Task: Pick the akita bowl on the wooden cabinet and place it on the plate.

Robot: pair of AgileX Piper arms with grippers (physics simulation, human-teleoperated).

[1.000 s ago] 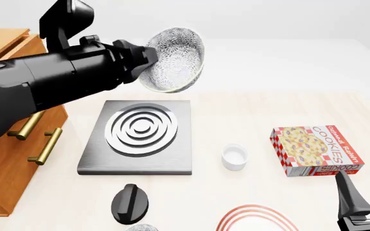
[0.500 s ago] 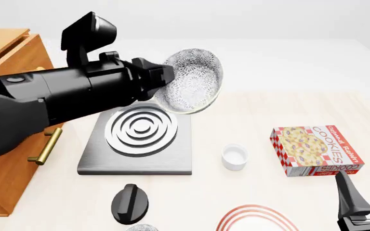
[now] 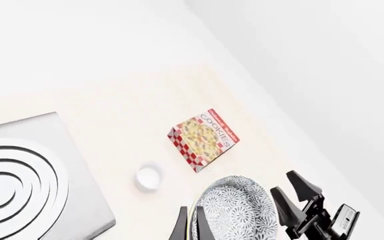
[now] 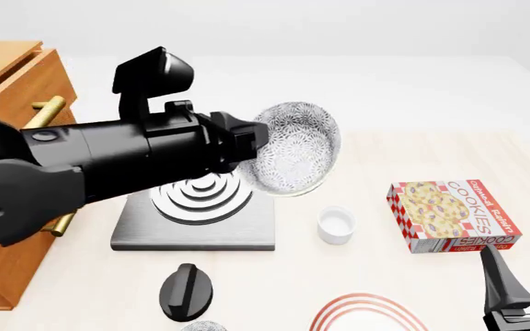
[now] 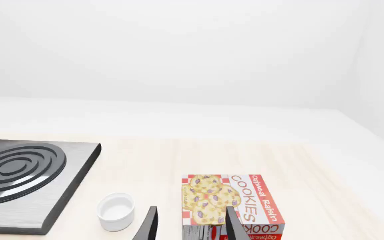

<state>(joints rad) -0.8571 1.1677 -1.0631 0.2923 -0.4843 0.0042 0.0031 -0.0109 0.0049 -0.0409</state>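
Pale wood covers the near half of the table (image 4: pixel 403 165), and beyond it a plain white surface runs up to a white wall. In the front view the akita bowl (image 4: pixel 295 148) sits at the centre of the frame, lifted off the table and tipped on its side so its opening faces the camera; it is round, covered all over in a fine grey-and-white speckled pattern, with a thin pale rim. The left gripper (image 3: pixel 190 227) has the bowl's rim pinched between its two dark fingers, seen at the lower edge of the left wrist view. The bowl hangs in front of the upper right corner of the grey square stove (image 4: pixel 196 207), whose silver rings are partly hidden behind the black left arm.

At the far left stands the wooden cabinet (image 4: pixel 7 76), orange-brown, cut off by the frame edge and largely covered by the arm; only one brass handle shows clearly. The plate (image 4: pixel 366 312) lies at the bottom edge, right of centre, with just its red rings visible. A small white cup (image 4: pixel 336 225) and a cookie box (image 4: pixel 451 215) lie right of the stove, and a black knob (image 4: pixel 185 291) sits below it.

The right gripper (image 5: pixel 190 227) is at the lower right corner, its fingers parted and holding nothing.
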